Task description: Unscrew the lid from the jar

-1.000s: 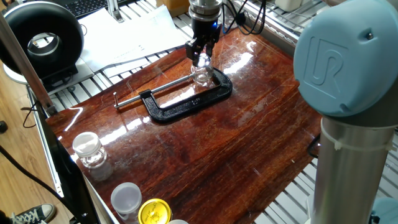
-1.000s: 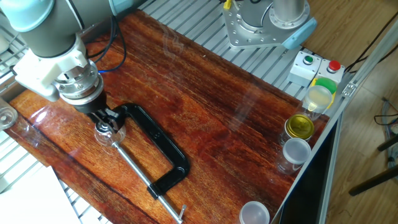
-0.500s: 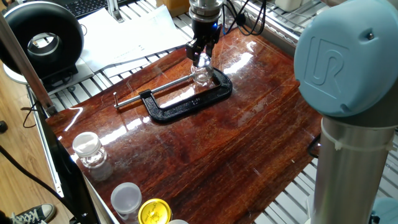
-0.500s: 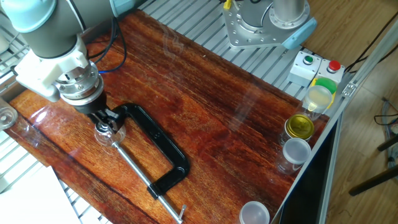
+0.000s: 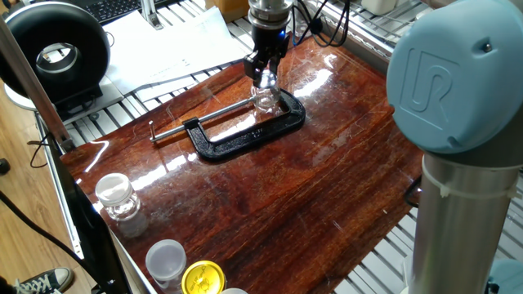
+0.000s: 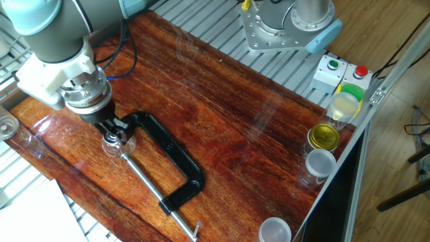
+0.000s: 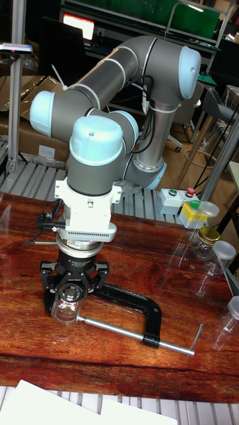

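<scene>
Small clear glass jar (image 7: 67,309), palm-sized, directly beneath the end effector (image 5: 265,75), pinned between the pad and screw tip of the black iron C-clamp (image 6: 176,165) on the glossy red-brown wooden tabletop (image 5: 286,188). Small round silver metal lid (image 6: 111,140) at the jar's neck, between the black fingertips (image 7: 52,291). End effector apparently pinching the lid, though contact too small and glare-ridden to confirm in any view.

Likely light, rigid, slick and brittle: best gripped on the lid's rim only, with moderate squeeze, twisting about the vertical axis. Clamp hold looks essential against spin. Well away from the end effector, at the tabletop edge: larger clear jar with bulbous top (image 5: 114,198), clear jar with white translucent lid (image 5: 166,260), yellow round lid (image 5: 203,278).
</scene>
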### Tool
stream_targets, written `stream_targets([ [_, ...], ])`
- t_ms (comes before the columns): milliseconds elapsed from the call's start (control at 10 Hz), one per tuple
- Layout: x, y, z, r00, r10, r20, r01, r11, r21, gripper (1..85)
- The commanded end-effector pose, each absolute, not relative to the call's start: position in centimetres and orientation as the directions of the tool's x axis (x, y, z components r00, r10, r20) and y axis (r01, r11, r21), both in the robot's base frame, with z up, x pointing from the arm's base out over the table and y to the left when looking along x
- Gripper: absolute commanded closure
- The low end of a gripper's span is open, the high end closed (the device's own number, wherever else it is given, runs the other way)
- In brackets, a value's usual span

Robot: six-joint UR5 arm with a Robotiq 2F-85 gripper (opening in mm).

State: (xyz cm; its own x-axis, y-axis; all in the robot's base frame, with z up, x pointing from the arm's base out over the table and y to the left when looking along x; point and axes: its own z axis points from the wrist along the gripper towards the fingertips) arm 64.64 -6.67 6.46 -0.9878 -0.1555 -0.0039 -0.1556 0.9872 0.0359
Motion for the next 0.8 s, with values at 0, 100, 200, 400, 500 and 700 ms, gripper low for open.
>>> stream_targets([
  [0, 64.88, -6.41, 6.53, -0.989, -0.150, -0.016, -0.151, 0.988, 0.043, 35.7],
  [100, 64.97, -6.31, 6.46, -0.989, -0.148, -0.020, -0.149, 0.988, 0.041, 37.7],
  [200, 64.96, -6.31, 6.46, -0.988, -0.150, -0.020, -0.151, 0.988, 0.041, 39.3],
  [400, 64.95, -6.30, 6.51, -0.988, -0.154, -0.020, -0.155, 0.987, 0.043, 41.3],
  [500, 64.95, -6.33, 6.54, -0.987, -0.157, -0.021, -0.158, 0.986, 0.043, 41.7],
  [700, 64.85, -6.30, 6.60, -0.987, -0.162, -0.018, -0.163, 0.986, 0.044, 42.7],
])
